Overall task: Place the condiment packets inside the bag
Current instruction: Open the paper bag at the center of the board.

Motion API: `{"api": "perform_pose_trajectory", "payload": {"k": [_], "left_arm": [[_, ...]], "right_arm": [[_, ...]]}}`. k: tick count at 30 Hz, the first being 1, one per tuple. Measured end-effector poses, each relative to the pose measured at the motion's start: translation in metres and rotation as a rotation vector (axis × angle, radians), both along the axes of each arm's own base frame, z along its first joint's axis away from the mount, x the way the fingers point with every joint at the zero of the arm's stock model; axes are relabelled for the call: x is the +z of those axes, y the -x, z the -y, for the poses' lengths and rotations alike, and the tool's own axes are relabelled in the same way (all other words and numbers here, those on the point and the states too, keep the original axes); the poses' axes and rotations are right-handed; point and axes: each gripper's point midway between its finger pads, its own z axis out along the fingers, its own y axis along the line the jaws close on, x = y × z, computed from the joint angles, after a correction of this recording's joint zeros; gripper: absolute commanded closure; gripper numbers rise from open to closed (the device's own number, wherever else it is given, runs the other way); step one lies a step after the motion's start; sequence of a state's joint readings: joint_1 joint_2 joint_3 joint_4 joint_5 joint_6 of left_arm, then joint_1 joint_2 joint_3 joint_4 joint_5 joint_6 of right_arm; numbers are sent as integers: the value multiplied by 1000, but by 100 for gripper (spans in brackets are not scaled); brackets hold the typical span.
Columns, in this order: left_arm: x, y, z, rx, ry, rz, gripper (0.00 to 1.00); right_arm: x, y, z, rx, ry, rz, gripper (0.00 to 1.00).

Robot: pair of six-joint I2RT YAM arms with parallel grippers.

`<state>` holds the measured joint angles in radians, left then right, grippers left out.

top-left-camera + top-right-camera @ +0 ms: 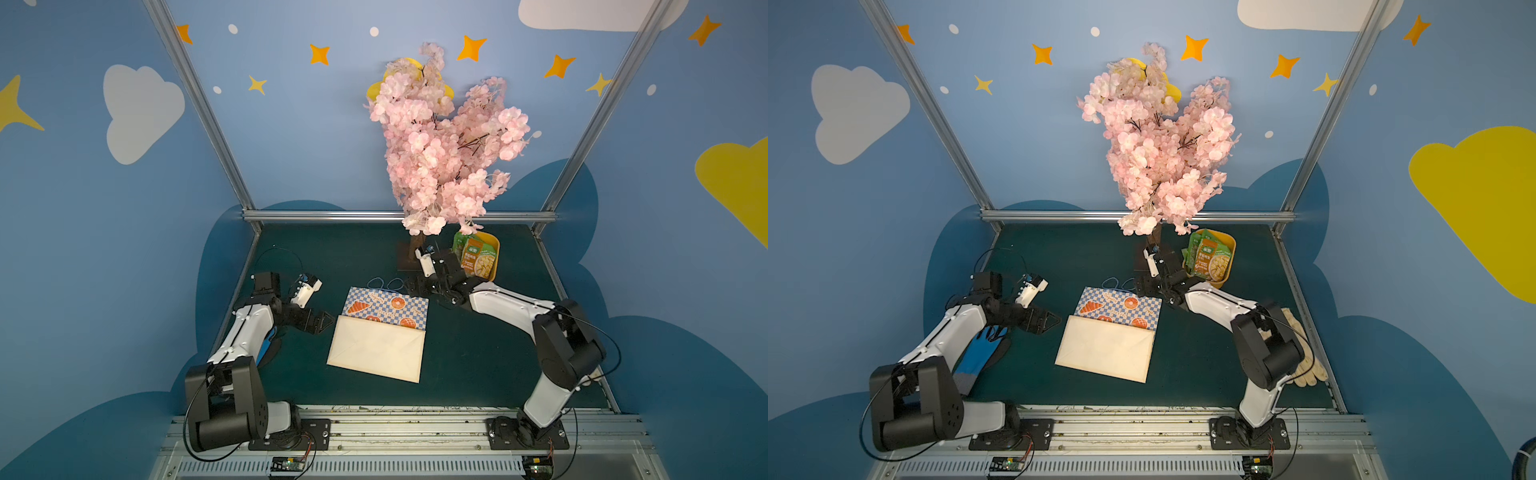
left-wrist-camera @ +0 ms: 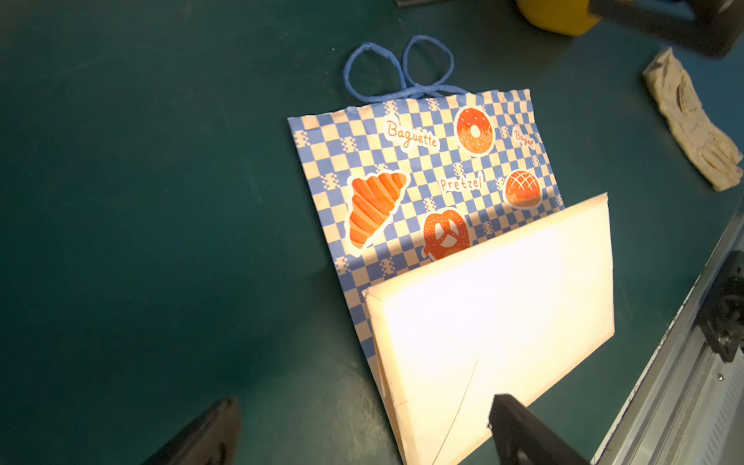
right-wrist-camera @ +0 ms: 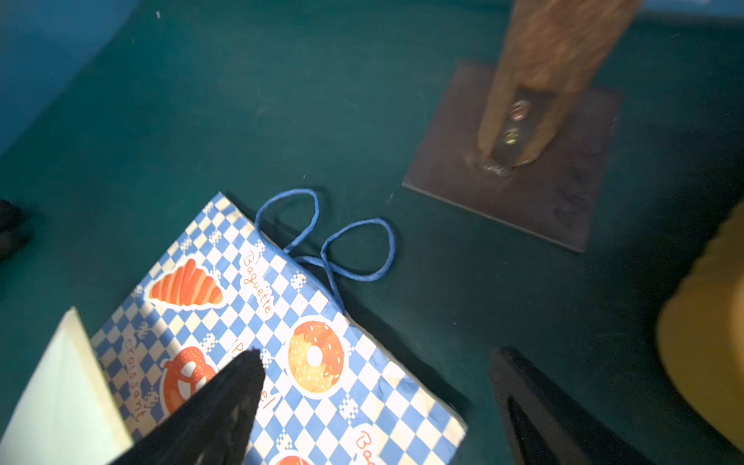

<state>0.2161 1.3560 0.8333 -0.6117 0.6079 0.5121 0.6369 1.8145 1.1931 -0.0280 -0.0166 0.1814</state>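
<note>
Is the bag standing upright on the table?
No, the bag lies flat and folded shut on the table, with its handles spread out beside it.

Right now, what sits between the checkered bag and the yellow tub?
The right gripper, jaws open, hangs over the green mat between bag and yellow tub; both top views and the right wrist view show it.

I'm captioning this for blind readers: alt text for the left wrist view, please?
A blue-checkered bag with pastry pictures lies flat on the green table, cream base folded over, handles splayed. Open fingers of the left gripper show beside its base.
</note>
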Motion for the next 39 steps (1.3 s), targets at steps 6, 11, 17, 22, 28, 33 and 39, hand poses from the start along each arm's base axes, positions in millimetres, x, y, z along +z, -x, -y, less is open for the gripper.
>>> {"api": "perform_pose_trajectory", "payload": {"k": [6, 11, 17, 22, 28, 33, 39], "left_arm": [[0, -3, 4, 20, 65, -22, 0], [-4, -5, 7, 28, 102, -45, 0], [-3, -5, 10, 21, 129, -50, 0], [1, -3, 12, 17, 139, -45, 0], [5, -2, 12, 13, 136, -31, 0], [5, -2, 12, 10, 134, -29, 0], [4, -2, 12, 10, 130, -30, 0]], "right_arm": [[-36, -11, -24, 41, 74, -71, 15], [-55, -17, -34, 43, 96, -106, 26], [-69, -18, -34, 1, 96, -136, 39], [-71, -22, -37, -34, 63, -151, 49], [-81, -25, -40, -64, 47, -176, 55], [-83, -27, -41, -84, 34, -183, 75], [-79, -26, -41, -93, 10, -178, 100]]}}
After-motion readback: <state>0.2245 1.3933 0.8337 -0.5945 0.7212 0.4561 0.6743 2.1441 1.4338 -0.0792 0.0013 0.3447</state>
